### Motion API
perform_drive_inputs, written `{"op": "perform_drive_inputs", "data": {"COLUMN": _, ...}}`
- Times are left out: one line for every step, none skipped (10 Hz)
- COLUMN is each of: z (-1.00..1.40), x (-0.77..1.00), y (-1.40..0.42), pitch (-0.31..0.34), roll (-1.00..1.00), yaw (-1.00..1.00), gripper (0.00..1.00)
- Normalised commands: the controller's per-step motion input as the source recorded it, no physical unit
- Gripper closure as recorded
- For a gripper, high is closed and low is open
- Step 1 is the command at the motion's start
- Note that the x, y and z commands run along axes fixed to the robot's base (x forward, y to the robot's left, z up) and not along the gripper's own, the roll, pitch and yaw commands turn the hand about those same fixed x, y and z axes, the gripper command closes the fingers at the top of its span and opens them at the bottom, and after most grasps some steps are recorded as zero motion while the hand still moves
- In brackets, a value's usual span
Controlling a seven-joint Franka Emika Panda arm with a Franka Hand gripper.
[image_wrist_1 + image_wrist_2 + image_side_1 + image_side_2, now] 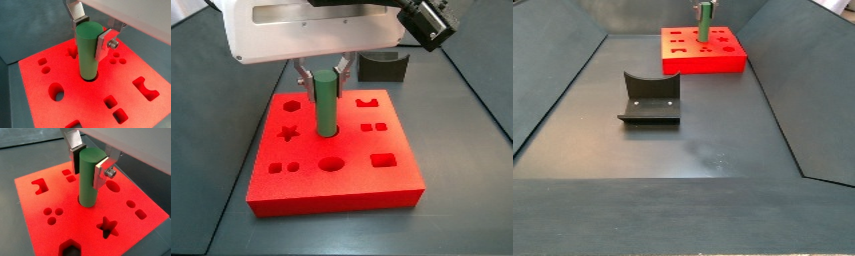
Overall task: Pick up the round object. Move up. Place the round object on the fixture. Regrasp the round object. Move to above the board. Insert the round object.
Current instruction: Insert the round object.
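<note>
Claw [91, 34] pinching upright round object [87, 50], its foot just over board [73, 102] hole

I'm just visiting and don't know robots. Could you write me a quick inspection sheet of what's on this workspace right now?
Surface: dark grey floor, sloped walls around it.
Job's things: green round object upright, lower end just over a round hole of the red board; fixture stands apart, nothing on it.
Clutter: nothing seen.
Gripper: gripper above the board, fingers against the peg's upper part.
Cables: black cable by the robot housing.
Surroundings: white robot housing overhead.
</note>
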Motion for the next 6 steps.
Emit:
{"op": "perform_drive_inputs", "data": {"z": -0.53, "x": 0.00, "y": 0.00, "pitch": -0.244, "roll": 0.14, "yaw": 0.45, "gripper": 1.00}}
{"op": "perform_drive_inputs", "data": {"z": -0.56, "x": 0.00, "y": 0.00, "pitch": -0.260, "roll": 0.16, "yaw": 0.51, "gripper": 1.00}}
{"op": "perform_drive_inputs", "data": {"z": -0.50, "x": 0.00, "y": 0.00, "pitch": -0.259, "roll": 0.15, "yaw": 0.49, "gripper": 1.00}}
{"op": "perform_drive_inputs", "data": {"z": -0.37, "x": 0.00, "y": -0.03, "pitch": -0.254, "roll": 0.12, "yaw": 0.42, "gripper": 1.00}}
{"op": "perform_drive_inputs", "data": {"z": -0.16, "x": -0.10, "y": -0.08, "pitch": -0.234, "roll": 0.09, "yaw": 0.36, "gripper": 1.00}}
{"op": "perform_drive_inputs", "data": {"z": -0.02, "x": -0.11, "y": -0.23, "pitch": -0.193, "roll": 0.11, "yaw": 0.27, "gripper": 1.00}}
